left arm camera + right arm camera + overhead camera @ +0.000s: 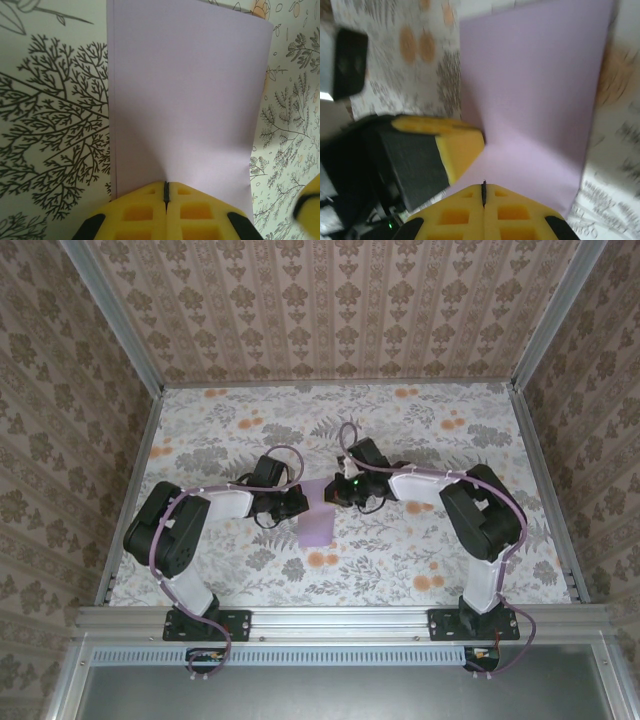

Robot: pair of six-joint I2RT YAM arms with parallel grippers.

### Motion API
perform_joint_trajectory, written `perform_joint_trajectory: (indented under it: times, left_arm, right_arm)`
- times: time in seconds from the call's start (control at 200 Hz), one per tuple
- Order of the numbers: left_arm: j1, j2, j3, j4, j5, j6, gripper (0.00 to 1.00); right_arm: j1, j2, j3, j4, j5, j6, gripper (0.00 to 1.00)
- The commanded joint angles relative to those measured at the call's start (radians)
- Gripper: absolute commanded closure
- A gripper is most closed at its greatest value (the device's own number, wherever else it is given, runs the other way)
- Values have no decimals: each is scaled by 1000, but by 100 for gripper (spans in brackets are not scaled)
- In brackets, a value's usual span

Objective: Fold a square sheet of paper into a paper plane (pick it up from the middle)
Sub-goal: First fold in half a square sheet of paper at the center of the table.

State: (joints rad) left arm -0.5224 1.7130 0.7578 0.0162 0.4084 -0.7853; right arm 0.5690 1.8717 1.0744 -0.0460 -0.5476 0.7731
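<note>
The square sheet of paper (318, 525) is lying around the middle of the floral tablecloth (420, 430), plain lilac against all the grey ferns and orange blossoms. The left gripper (166, 187) is clamped on one edge of it, yellow pads squeezed tight together. The right gripper (483, 187) is shut too, but not holding it. Brownish damask wallpaper walls (340, 310) box in three sides of the tablecloth, and a metal rail (340, 620) runs along its near edge.

Top external view looks steeply down from high above the near edge onto the whole table (450, 440), while left and right wrist views look close-up along their own shut yellow jaws from opposite sides, all three sharing the square sheet of paper (317, 522) at mid-table.
</note>
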Motion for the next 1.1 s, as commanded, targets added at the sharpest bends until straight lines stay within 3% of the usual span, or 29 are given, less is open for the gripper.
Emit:
perform_joint_trajectory:
  times: [0.0, 0.43, 0.66, 0.82, 1.095]
  left_arm:
    - [0, 91, -70, -243, -143, 18, 100]
    - [1, 101, -69, -254, -163, 18, 100]
    - [1, 108, -69, -249, -163, 20, 100]
    - [1, 108, -66, -247, -162, 17, 100]
    - [1, 113, -64, -248, -161, 16, 100]
  right_arm:
    - [11, 35, -8, -36, -49, -10, 100]
    - [8, 90, -68, -66, -41, -51, 100]
    - [-29, 33, -116, -47, -55, -86, 100]
    - [19, -17, -82, -1, -98, -70, 100]
    - [69, 24, -115, 49, -120, -34, 100]
